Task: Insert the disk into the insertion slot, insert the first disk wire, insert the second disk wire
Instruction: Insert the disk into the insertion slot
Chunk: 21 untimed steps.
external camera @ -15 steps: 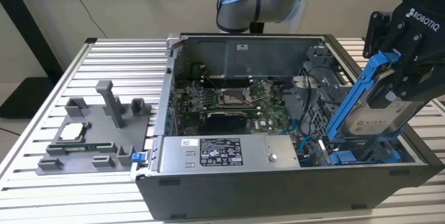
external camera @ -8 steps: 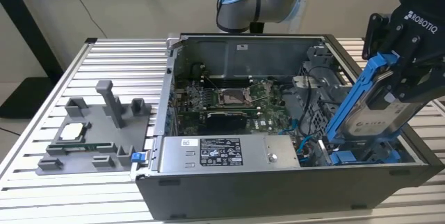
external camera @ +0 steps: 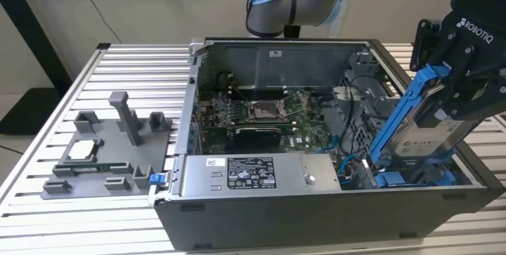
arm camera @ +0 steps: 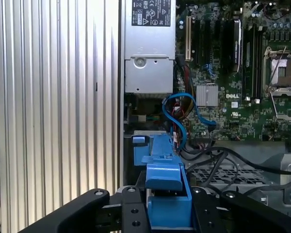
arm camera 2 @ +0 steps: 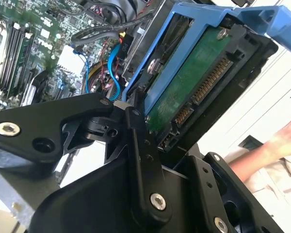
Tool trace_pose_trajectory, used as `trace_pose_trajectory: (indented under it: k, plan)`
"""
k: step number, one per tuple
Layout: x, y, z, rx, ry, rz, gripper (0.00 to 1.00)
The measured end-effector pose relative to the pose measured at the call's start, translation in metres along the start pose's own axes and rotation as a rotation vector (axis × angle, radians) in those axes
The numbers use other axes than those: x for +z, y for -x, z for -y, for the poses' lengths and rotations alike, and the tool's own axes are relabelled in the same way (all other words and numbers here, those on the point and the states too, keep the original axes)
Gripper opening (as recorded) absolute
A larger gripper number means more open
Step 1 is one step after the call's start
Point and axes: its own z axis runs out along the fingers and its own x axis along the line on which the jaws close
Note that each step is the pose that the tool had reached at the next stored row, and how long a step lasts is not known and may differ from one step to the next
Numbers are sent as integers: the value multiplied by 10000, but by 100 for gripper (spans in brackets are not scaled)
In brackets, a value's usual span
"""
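My gripper point(external camera: 457, 108) is shut on the disk point(external camera: 439, 129), a silver drive in a blue carrier bracket. In the exterior view the disk stands steeply tilted at the right front of the open computer case. Its lower end reaches down to the insertion slot point(external camera: 397, 179), a bay with blue tabs. The second wrist view shows the disk's green circuit board point(arm camera 2: 189, 87) and connector between my gripper's point(arm camera 2: 170, 141) fingers. In the first wrist view the blue carrier point(arm camera: 166, 180) sits in my gripper point(arm camera: 167, 213). Blue wires point(arm camera: 177, 112) curl loose beside the bay, also seen as blue wires point(arm camera 2: 114, 73).
A grey power supply box point(external camera: 253, 175) lies along the case front. The processor socket point(external camera: 265, 110) sits mid-motherboard. On the slatted table point(external camera: 47, 207), a grey fixture point(external camera: 111, 148) holds a chip and a memory stick. A person's hand point(arm camera 2: 281, 141) shows beyond the case.
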Motion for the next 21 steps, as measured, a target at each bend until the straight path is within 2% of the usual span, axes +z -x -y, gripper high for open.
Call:
trace_pose_trajectory:
  k: [6, 12, 21]
  plan:
    - [33, 0, 1, 0, 0, 0, 0]
    - [66, 0, 15, -13, 0, 40, 0]
    - [173, 2, 64, -46, 1, 68, 0]
